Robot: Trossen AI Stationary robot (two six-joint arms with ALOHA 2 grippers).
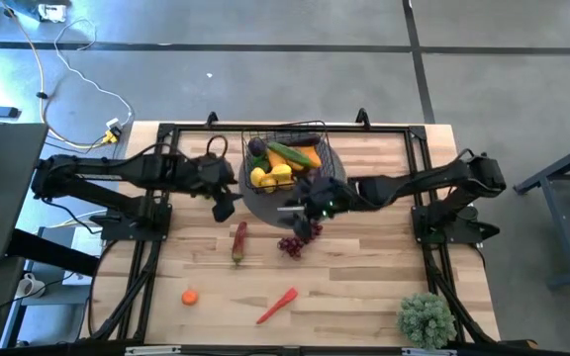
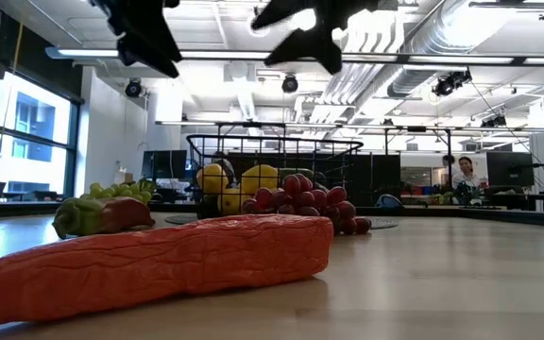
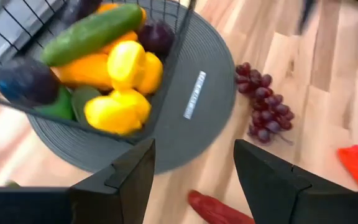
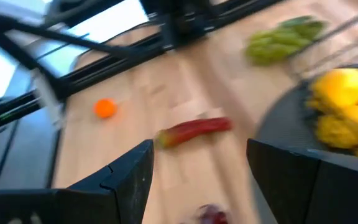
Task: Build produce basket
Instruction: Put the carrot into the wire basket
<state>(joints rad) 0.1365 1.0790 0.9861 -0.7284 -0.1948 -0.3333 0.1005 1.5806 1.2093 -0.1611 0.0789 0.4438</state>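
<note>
The black wire basket (image 1: 290,156) stands on the grey round mat (image 1: 265,203) and holds a cucumber (image 3: 92,31), lemons (image 3: 126,81), an eggplant (image 3: 27,81) and other produce. Purple grapes (image 1: 293,243) lie on the table just off the mat's near edge. A red chilli with a green end (image 1: 237,242) lies to their left. Green grapes (image 2: 121,192) sit left of the basket. My left gripper (image 1: 224,205) hovers open over the mat's left edge. My right gripper (image 1: 305,213) hovers open over the mat's near edge, above the purple grapes.
A small orange fruit (image 1: 189,296) and a long orange-red carrot (image 1: 277,306) lie toward the near edge. A bushy potted plant (image 1: 426,318) stands at the near right corner. Black frame rails (image 1: 146,267) run along the table's sides. A person (image 2: 463,175) sits far behind.
</note>
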